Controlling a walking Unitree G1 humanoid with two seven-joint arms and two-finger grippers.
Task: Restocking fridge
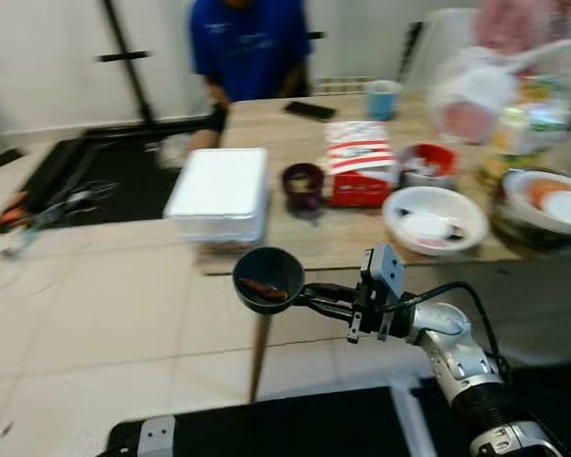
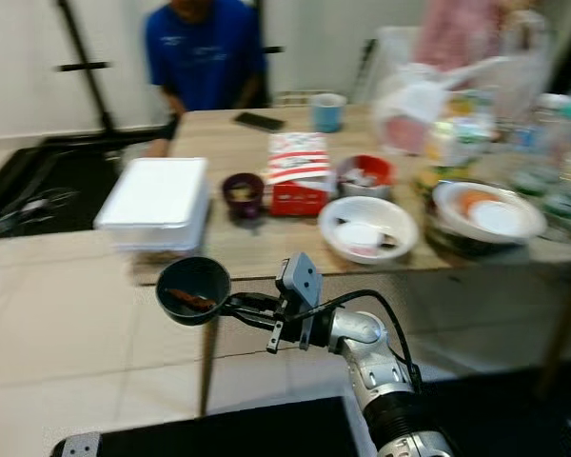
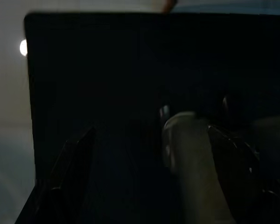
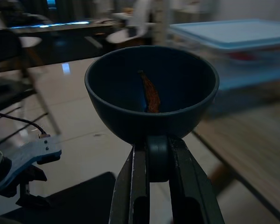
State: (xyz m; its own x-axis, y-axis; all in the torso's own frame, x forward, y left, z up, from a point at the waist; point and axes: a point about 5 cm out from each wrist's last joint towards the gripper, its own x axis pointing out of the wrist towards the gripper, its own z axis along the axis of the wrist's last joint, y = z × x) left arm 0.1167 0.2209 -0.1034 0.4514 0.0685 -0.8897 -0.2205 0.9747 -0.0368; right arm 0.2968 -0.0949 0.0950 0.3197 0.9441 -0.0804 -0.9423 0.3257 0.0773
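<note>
A small dark bowl [image 1: 267,279] was held upright in the air by its handle, clamped in the jaws of the right gripper [image 1: 309,297], just off the counter's [image 1: 295,249] near edge. A reddish-brown strip of food [image 4: 150,92] lay inside it.

I can read no text, label, brand or number anywhere in front of me. The red-and-white box [image 1: 361,162] on the wooden table [image 1: 266,129] bears a striped print, but motion blur leaves any lettering on it illegible. The blue shirt [image 2: 206,52] of the person behind the table shows a faint pale mark that is too blurred to make out.
</note>
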